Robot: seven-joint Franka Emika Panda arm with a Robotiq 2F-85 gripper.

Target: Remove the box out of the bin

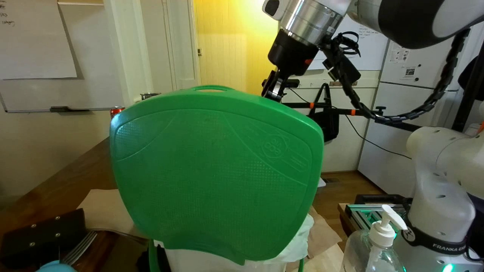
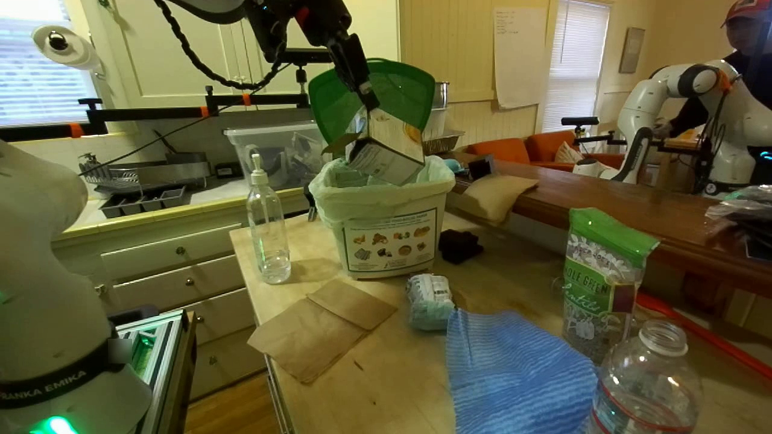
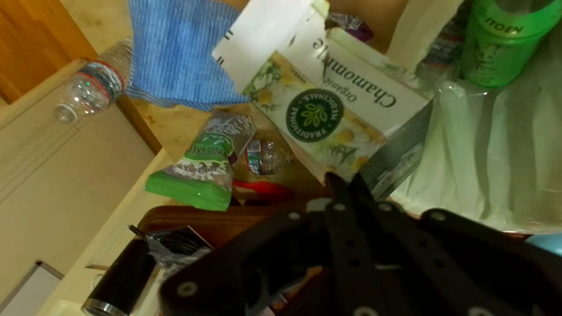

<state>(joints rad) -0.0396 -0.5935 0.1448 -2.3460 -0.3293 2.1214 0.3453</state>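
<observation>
Traditional Medicinals Chamomile box (image 3: 316, 115), torn at 1 end, hangs tilted over the mouth of the bin (image 2: 389, 212); I cannot tell whether its lowest corner dips below the rim. The Robotiq gripper (image 3: 344, 181) is clamped on 1 corner of it, the cardboard pinched between 2 black fingertips (image 3: 337, 188). A pale green liner (image 2: 356, 196) folds over the bin's rim, and in both exterior views the bin's green lid (image 1: 215, 170) stands raised. In the wrist view, a green ITO EN container (image 3: 498, 48) shows against the liner.

Beside the bin, on the wooden table (image 2: 350, 410), are a clear pump bottle (image 2: 268, 229), upright, and a dark bundle (image 2: 460, 246); a small wrapped packet (image 2: 429, 301) and folded brown paper (image 2: 322, 328) lie near it. Farther along the same table come a blue striped cloth (image 2: 522, 374), a green-topped bag of whole green lentils (image 2: 603, 283) and a clear plastic bottle (image 2: 648, 386) with red bands.

Past the table, a translucent storage tub (image 2: 286, 147) sits on the kitchen counter (image 2: 223, 191) above cream drawers (image 2: 175, 250). Across the room, in an exterior view, are orange seats (image 2: 500, 152), another white robot arm (image 2: 639, 120), a person (image 2: 739, 66) in a red cap and, beyond the seats, a window (image 2: 582, 66) with white blinds.
</observation>
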